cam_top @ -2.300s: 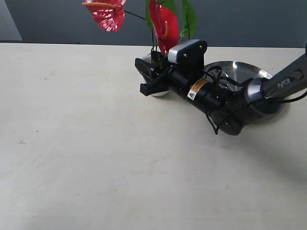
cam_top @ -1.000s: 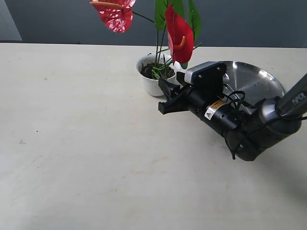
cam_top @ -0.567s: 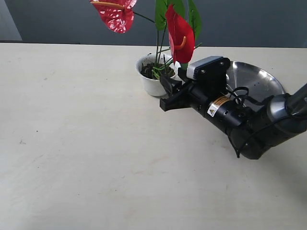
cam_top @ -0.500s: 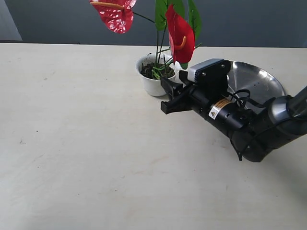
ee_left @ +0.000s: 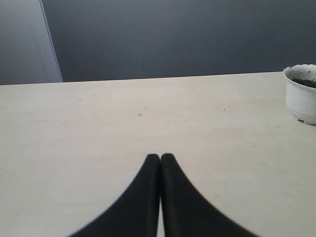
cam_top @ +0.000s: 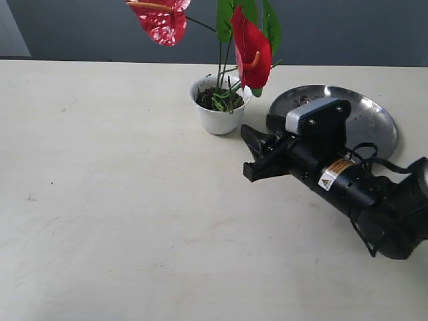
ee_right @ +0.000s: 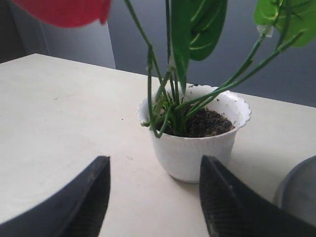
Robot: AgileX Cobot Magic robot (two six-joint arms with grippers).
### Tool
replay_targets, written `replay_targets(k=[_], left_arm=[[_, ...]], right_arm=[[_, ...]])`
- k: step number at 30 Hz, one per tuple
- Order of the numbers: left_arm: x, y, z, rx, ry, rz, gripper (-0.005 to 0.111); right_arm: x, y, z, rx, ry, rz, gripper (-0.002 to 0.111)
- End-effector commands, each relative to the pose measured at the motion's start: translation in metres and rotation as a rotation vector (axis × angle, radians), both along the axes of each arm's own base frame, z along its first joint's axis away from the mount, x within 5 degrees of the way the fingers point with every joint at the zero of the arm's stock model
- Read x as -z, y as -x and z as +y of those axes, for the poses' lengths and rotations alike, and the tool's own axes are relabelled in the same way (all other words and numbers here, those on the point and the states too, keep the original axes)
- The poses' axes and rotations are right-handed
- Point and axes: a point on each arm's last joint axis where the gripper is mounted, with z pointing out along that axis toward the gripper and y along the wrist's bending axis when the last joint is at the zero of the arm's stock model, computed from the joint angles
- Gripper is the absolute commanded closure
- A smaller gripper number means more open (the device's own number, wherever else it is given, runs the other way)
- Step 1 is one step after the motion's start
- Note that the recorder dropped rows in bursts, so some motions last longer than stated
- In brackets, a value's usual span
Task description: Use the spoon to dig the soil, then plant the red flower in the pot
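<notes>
Red flower [cam_top: 251, 50] looks planted already: far side of the worktop [cam_top: 120, 200], beside the steel plate [cam_top: 371, 117], stems down in the pot [cam_top: 219, 119] and its soil [cam_top: 215, 99]. Right pincer [cam_top: 246, 152] sits near the pot, spread apart, empty; I'd back it off low and straight so nothing snags a stem. Left pincer [ee_left: 160, 158] is pressed together, holding nothing. Yellow sticker [cam_top: 332, 182] on the right arm [cam_top: 388, 214], too small to read.

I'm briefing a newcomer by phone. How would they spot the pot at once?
On the pale beige table, find the large round steel plate; just left of it in the exterior view stands a small white cup-shaped pot. Unlike the plate, it holds dark soil and a tall red flower with green stems.
</notes>
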Motion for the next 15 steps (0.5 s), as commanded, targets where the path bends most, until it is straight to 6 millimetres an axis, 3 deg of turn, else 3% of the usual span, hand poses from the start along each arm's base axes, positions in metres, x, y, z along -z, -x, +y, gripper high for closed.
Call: replay_targets(k=[1,6,10,12,15], left_arm=[[-0.001,0.000,0.000,0.005,0.004,-0.007,0.105],[-0.001,0.000,0.000,0.005,0.004,-0.007,0.105],[-0.001,0.000,0.000,0.005,0.004,-0.007,0.105],[-0.001,0.000,0.000,0.005,0.004,-0.007,0.105],[-0.001,0.000,0.000,0.005,0.004,-0.007,0.105]], right_arm=[[-0.017,0.024,-0.009,-0.032,-0.006,-0.032,0.067],[-0.040,0.065,-0.015,-0.194,-0.005,-0.092,0.108],[-0.062,0.089,-0.026,-0.203,-0.119,-0.111,0.108],[-0.075,0.096,-0.035,-0.139,-0.215,-0.126,0.108],[-0.080,0.099,-0.048,-0.027,-0.198,-0.064,0.108]])
